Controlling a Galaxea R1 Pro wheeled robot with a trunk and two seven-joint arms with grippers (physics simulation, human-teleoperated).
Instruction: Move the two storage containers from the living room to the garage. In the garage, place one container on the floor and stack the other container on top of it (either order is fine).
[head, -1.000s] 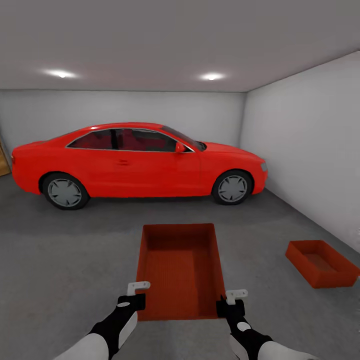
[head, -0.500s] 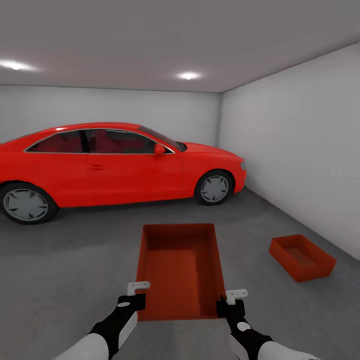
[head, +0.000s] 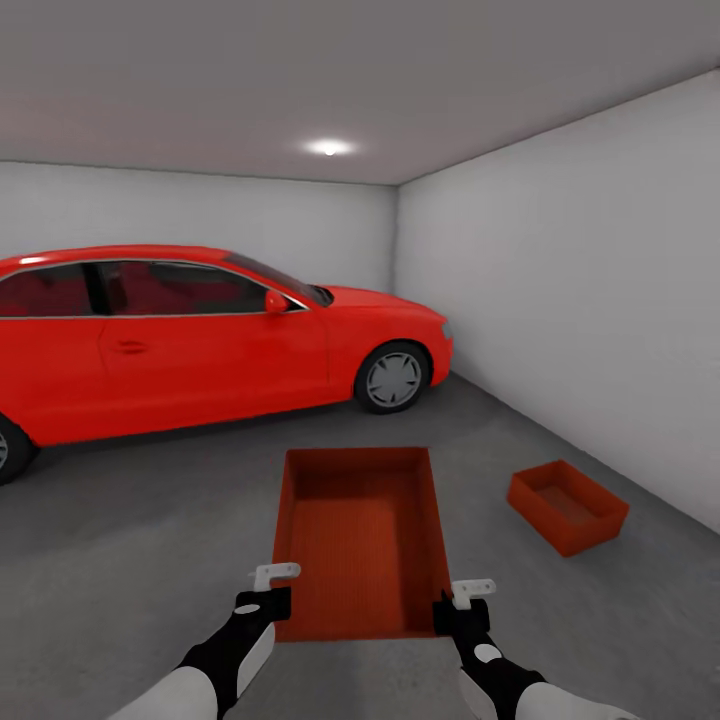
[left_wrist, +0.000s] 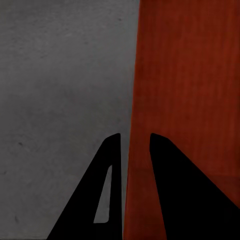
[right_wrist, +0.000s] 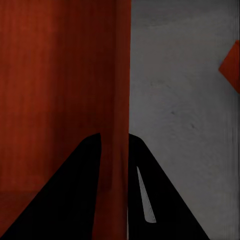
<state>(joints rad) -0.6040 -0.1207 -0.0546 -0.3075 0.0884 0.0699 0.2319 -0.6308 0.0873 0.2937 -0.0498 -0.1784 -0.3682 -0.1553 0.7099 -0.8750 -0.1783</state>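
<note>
In the garage, over dark concrete floor (head: 120, 560): carrying one orange-red bin (head: 362, 540) out in front at the near centre, open top up, held level between both arms. Left claw (head: 268, 592) pinching the bin's near left wall, right claw (head: 464, 603) pinching the near right wall; in the left wrist view the left claw (left_wrist: 135, 142) straddling the thin wall (left_wrist: 137, 150), one finger inside, one outside, nearly closed on it. Same in the right wrist view: right claw (right_wrist: 114, 140) clamping the wall (right_wrist: 117, 100), narrow gap only.

Second bin (head: 567, 506) sitting on the floor to the far right, near the pale wall (head: 580, 300), empty, turned at an angle to the carried one, well apart from it. Red car (head: 200, 340) parked far left, well apart from both bins.

Step in hand, by judgement: bringing the carried bin toward the grounded one for stacking; first bin apparently already placed.

Next move calling for: closing on the floor bin to the right, squaring the carried bin to its skewed outline, lowering evenly with both arms, releasing only once seated. Risk: tilting if one side drops first.
</note>
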